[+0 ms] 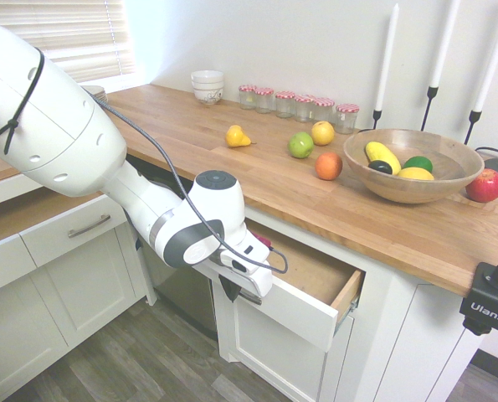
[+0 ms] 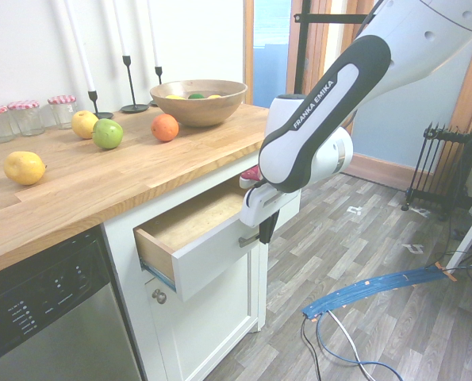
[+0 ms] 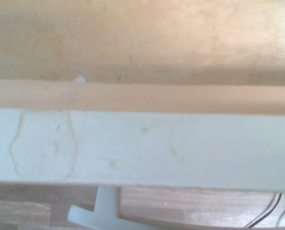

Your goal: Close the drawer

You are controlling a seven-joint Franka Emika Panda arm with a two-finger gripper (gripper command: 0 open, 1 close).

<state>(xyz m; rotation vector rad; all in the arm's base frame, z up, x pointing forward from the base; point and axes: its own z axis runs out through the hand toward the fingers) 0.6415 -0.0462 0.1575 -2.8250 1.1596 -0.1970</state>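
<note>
Observed the drawer (image 2: 208, 262) partly open, below the front edge of the wooden table (image 1: 269, 180), with light plywood bottom and sides visible inside. Noted a slim silver handle (image 2: 249, 240) on the flat white front. Found the claw (image 2: 267, 228) closed, pointing downward on the outer side of that front, near the handle. Cannot tell whether touching handle or panel. Saw nothing gripped.

In the wrist view, recorded brownish outline marks and small yellowish spots along the white top edge of the front, plus a pale round spot (image 3: 79, 79) beside the inner plywood face.

On the table, listed a wide wooden bowl (image 1: 416, 191) holding a banana (image 1: 383, 156), a green fruit (image 1: 418, 163), a dark fruit (image 1: 380, 167) and a yellow fruit (image 1: 415, 173). Logged a red apple (image 1: 485, 186) just beside the bowl. Between bowl and pear (image 1: 237, 136), counted an orange (image 1: 328, 166), a green apple (image 1: 300, 145) and a round yellow fruit (image 1: 322, 132). Toward the wall, noted glass jars (image 1: 284, 104) with red-and-white lids, stacked white bowls (image 1: 207, 86) and tall white candles (image 1: 387, 65) upright in black holders.

Under the table, identified a dishwasher (image 2: 65, 317) beside the drawer's cabinet (image 2: 208, 325).
</note>
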